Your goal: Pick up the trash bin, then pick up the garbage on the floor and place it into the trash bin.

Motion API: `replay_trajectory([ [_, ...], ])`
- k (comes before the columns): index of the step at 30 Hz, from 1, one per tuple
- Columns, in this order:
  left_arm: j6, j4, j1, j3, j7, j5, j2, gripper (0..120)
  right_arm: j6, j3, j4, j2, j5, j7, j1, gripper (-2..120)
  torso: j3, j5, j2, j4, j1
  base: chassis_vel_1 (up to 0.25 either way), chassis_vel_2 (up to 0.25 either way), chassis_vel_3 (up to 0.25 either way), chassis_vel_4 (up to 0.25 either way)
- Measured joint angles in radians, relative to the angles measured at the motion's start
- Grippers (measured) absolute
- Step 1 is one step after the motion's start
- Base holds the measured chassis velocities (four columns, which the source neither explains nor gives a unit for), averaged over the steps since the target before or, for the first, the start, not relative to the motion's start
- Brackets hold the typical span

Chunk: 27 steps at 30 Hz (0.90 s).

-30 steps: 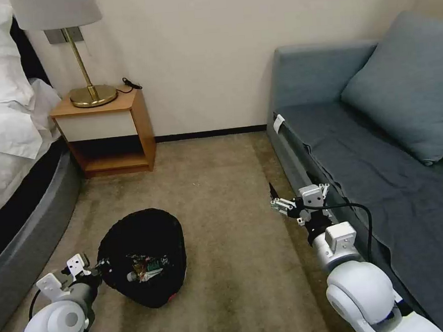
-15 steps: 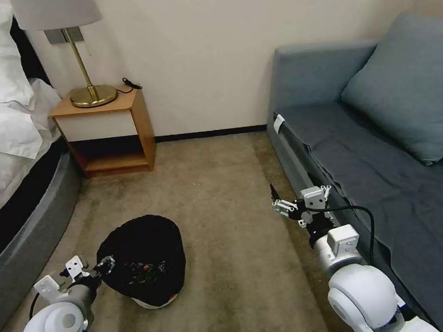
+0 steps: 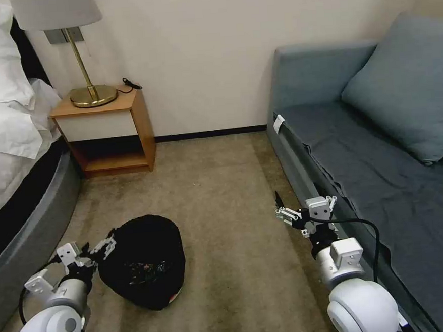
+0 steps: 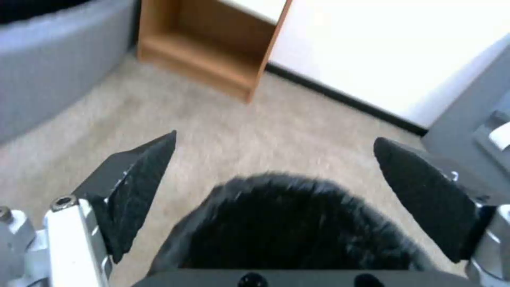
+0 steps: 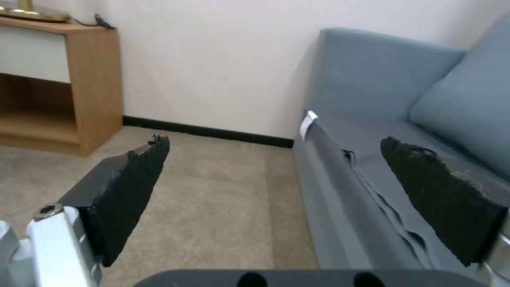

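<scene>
The trash bin (image 3: 141, 252), round and lined with a crinkly black bag, rests on the carpet at the lower left. Small coloured bits of garbage (image 3: 147, 269) show in its mouth. My left gripper (image 3: 103, 246) is open at the bin's left edge and holds nothing. In the left wrist view the two dark fingers (image 4: 139, 175) of the left gripper (image 4: 275, 139) stand wide apart, with the trash bin (image 4: 287, 231) low between them. My right gripper (image 3: 283, 210) hangs open beside the sofa front, empty; its view shows the right gripper (image 5: 275, 140) over bare carpet.
A wooden nightstand (image 3: 109, 131) with a brass lamp (image 3: 88, 89) stands against the back wall. The bed (image 3: 14, 165) runs along the left and a grey-blue sofa (image 3: 383, 160) along the right. Open carpet (image 3: 218, 186) lies between them.
The bin has gone down and now rests on the carpet. The left gripper has opened, let go of its rim and shifted slightly away. The right arm has drawn back a little.
</scene>
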Motion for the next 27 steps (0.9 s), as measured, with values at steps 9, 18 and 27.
replay_trajectory([
  [9, -0.112, -0.086, 0.058, 0.083, -0.007, 0.189, -0.057, 100, 0.037, 0.059, 0.027, 0.042, -0.044, -0.019, -0.093, 100, 0.000, 0.0000, 0.000, -0.0001, 0.000, 0.000, 0.000, 0.000, 0.000],
  [18, -0.149, -0.185, 0.157, 0.106, 0.013, 0.275, -0.076, 100, 0.066, 0.072, 0.044, 0.091, -0.093, -0.029, -0.170, 100, 0.000, 0.0000, 0.000, -0.0002, 0.000, 0.000, 0.000, 0.000, 0.000],
  [27, -0.345, -0.232, 0.362, 0.143, 0.070, 0.358, -0.099, 100, 0.077, 0.074, 0.047, 0.133, -0.135, -0.037, -0.200, 100, 0.000, -0.0001, 0.000, 0.0001, 0.000, 0.000, 0.000, 0.000, 0.000],
])
